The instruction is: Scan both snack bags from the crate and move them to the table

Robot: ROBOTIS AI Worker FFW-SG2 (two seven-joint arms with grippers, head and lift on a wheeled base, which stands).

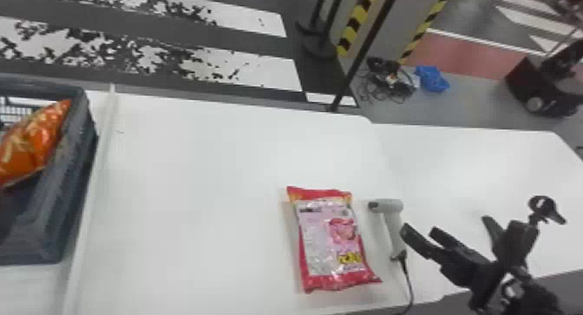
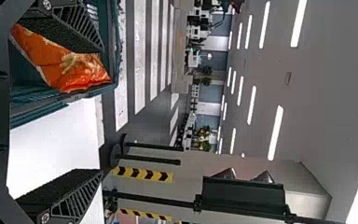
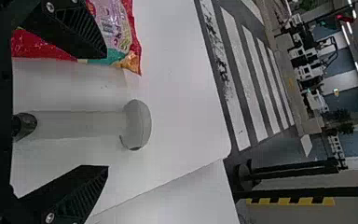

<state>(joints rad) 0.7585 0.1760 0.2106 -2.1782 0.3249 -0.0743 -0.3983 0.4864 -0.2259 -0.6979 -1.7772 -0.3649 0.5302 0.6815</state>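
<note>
My right gripper (image 1: 418, 238) is at the table's right part, beside the grey handheld scanner (image 1: 392, 227). In the right wrist view the scanner (image 3: 88, 125) lies between the spread fingers of my right gripper (image 3: 105, 112), held by neither. A red and pink snack bag (image 1: 332, 240) lies flat on the table just left of the scanner. The orange snack bag (image 1: 32, 140) rests inside the dark crate (image 1: 65, 197) at the far left. In the left wrist view my left gripper (image 2: 101, 109) is open, with the orange bag (image 2: 70, 63) and crate partly behind one finger.
The white table (image 1: 195, 184) has a raised strip (image 1: 89, 184) beside the crate. A black cable (image 1: 407, 288) runs from the scanner's handle toward the front edge. Behind the table stand a black pole (image 1: 364, 49) and posts with yellow and black stripes.
</note>
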